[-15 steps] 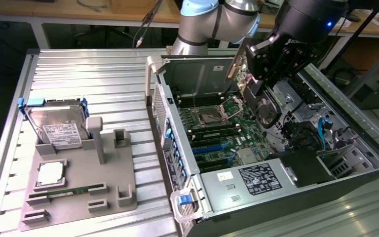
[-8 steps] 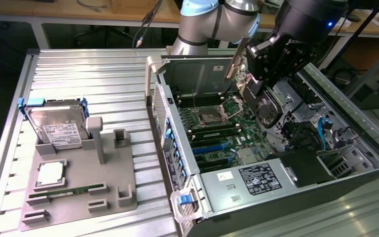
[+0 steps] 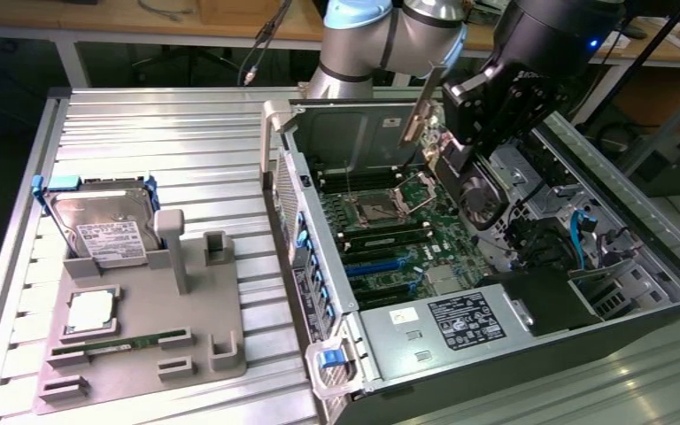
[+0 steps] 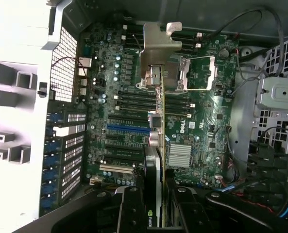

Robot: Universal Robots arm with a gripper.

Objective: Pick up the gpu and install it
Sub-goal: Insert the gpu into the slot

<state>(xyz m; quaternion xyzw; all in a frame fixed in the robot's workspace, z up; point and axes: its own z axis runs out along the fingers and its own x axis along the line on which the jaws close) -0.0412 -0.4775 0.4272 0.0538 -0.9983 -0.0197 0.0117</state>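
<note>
Nearest, at the surface's (image 3: 163, 142) front corner on the exterior view's left, a grey holder (image 3: 163, 354) carries a narrow memory stick (image 3: 121, 343), a processor (image 3: 89, 310) and, behind them, a hard drive (image 3: 104, 230). Its upright posts stand empty.

Beyond it, toward the exterior view's right, lies the open computer case (image 3: 529, 354) with its motherboard (image 3: 388, 230) facing up.

Over the far half of that board hangs the gripper (image 3: 464, 146), and the gpu (image 3: 478, 190) is in it, off the surface and clear of the board. The wrist view looks down the card's thin edge. The fingers (image 4: 131, 208) pinch the gpu (image 4: 155, 141) from both sides, and the silver bracket (image 4: 158, 48) is at the end away from them.

So I'd judge the pick-up done and the install in hand — the card is carried above the case but not seated. From the wrist view it runs across the expansion slots, the blue one (image 4: 127, 128) among them, rather than along any of them.

Seating would call for the card's connector edge to be parallel with a slot and directly over it. The bracket would have to face the case's vented rear wall (image 4: 68, 58) — then a straight, even press down, since a tilted card could jam.
</note>
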